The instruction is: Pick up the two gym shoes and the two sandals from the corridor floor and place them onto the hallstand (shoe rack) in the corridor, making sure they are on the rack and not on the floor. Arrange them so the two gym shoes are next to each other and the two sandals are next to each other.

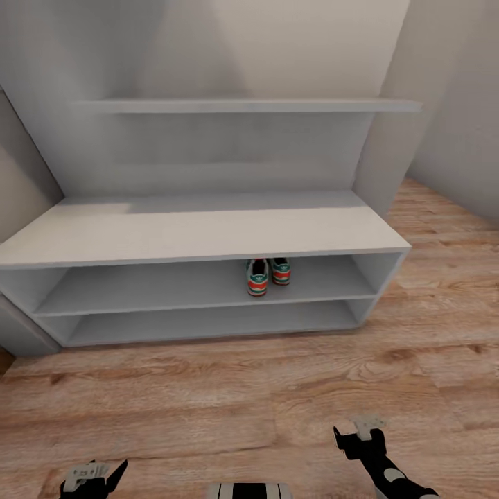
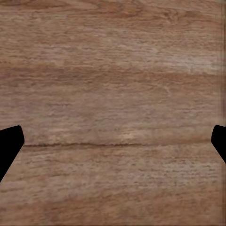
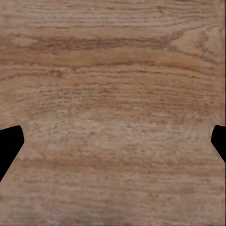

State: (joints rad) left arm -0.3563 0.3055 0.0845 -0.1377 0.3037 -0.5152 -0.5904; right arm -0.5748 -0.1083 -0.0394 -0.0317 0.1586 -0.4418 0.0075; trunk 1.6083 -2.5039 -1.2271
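Both the left gripper (image 2: 113, 141) and the right gripper (image 3: 113, 141) hang spread wide and empty over the corridor floor (image 1: 229, 402), while the two gym shoes (image 1: 267, 274) sit side by side on the hallstand (image 1: 201, 235), upper open shelf

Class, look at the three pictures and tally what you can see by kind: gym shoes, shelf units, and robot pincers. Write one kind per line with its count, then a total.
Gym shoes: 2, the left gym shoe and the right gym shoe, side by side on the hallstand's upper open shelf
Hallstands: 1
Pincers: 2, the left pincer and the right pincer, both open over the floor
Total: 5
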